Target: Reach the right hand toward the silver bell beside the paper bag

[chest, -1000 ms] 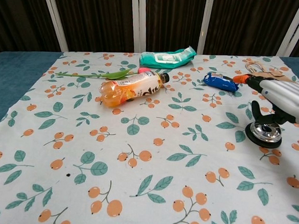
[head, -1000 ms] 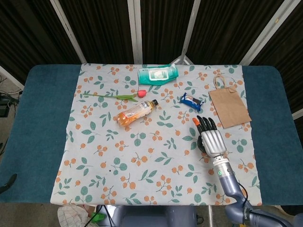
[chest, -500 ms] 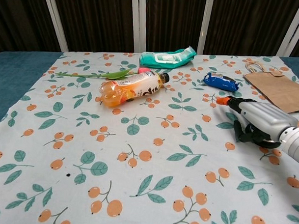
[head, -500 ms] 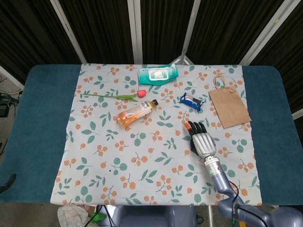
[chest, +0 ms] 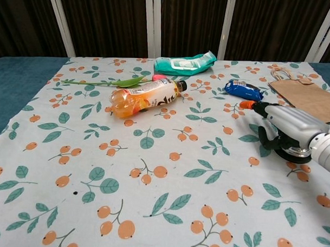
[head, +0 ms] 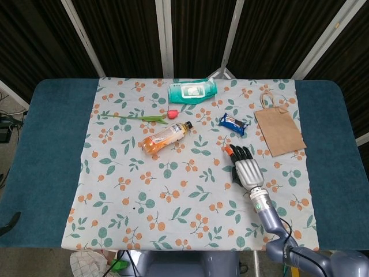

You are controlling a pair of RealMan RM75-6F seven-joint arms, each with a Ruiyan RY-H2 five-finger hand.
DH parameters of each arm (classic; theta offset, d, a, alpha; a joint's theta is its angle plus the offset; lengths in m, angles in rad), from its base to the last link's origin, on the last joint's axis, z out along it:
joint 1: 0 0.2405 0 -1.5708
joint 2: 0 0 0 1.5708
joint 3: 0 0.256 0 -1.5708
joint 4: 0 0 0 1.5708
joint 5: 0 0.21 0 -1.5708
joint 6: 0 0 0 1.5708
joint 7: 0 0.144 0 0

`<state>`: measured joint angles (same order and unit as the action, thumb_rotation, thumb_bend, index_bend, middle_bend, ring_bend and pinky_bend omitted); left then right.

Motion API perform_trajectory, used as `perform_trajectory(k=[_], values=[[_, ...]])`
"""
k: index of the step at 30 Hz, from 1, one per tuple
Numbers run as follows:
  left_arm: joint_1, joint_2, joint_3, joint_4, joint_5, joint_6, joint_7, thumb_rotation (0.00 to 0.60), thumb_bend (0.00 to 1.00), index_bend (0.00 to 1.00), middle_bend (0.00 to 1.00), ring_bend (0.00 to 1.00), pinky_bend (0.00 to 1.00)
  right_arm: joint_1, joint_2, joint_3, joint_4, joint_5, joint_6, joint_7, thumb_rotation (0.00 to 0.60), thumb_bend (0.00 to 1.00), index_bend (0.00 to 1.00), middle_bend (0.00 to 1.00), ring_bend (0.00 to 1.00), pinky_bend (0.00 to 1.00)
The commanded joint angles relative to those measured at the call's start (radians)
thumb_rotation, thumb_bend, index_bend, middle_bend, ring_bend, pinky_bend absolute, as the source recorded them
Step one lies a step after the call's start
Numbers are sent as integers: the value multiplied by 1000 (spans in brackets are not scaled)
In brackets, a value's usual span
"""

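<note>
Silver, the round metal bell (chest: 297,154) sat under the right hand (head: 246,168), whose flat, empty fingers (chest: 265,139) might shove it away.

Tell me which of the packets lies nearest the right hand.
The blue snack packet, just beyond the right hand; the teal wipes pack lies far back.

You'll find no legible text: print on the bottle (chest: 146,96), wipes pack (chest: 184,62) and blue wrapper (chest: 243,90) is too small.
</note>
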<state>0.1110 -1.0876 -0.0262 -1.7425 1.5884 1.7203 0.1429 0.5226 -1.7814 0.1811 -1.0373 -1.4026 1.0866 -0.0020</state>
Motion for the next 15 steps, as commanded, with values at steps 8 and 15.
perform_trajectory(k=[8, 15], values=[[3, 2, 4, 1, 8, 4, -6, 600, 334, 54, 0, 0, 102, -113, 346, 28, -531, -58, 229, -100, 600, 803, 0, 0, 0, 0], [5, 6, 8, 4, 16, 7, -18, 600, 335, 54, 0, 0, 102, -258, 562, -78, -782, -96, 339, -219, 600, 785, 0, 0, 0, 0]])
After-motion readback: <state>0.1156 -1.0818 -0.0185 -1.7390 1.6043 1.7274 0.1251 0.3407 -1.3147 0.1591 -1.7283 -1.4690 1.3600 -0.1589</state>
